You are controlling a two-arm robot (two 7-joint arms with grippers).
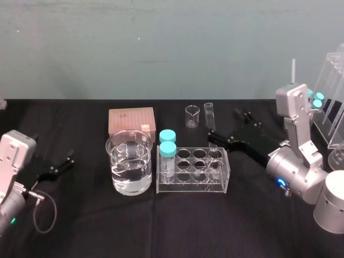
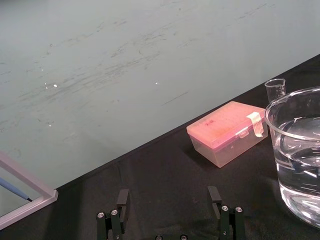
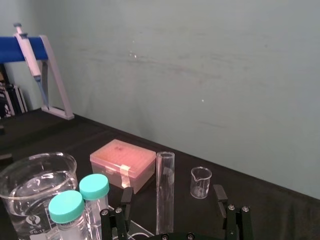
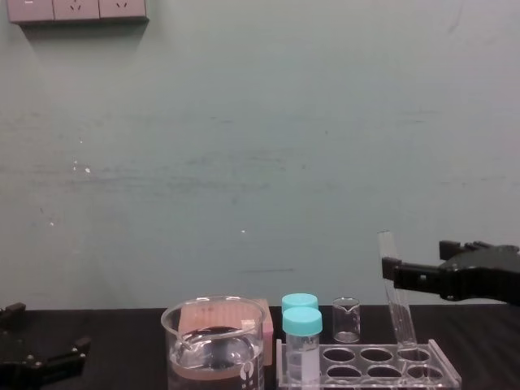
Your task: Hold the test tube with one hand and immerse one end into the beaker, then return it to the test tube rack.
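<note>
Tube [image 1: 209, 114] standing slightly tilted in rack's [image 1: 188, 188] back-right hole, long axis near vertical, sitting between right gripper's [image 1: 223, 125] spread fingers, nothing clamping. Beaker [image 1: 115, 166] waiting left of rack. Left gripper [image 1: 69, 159] idling, fingers apart.

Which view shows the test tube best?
The chest view: the test tube shows side-on, from its open top down into the rack, where it leans. The right wrist view shows it close, inside the open right claw, with its foot hidden. The head view shows its top behind that claw.
</note>
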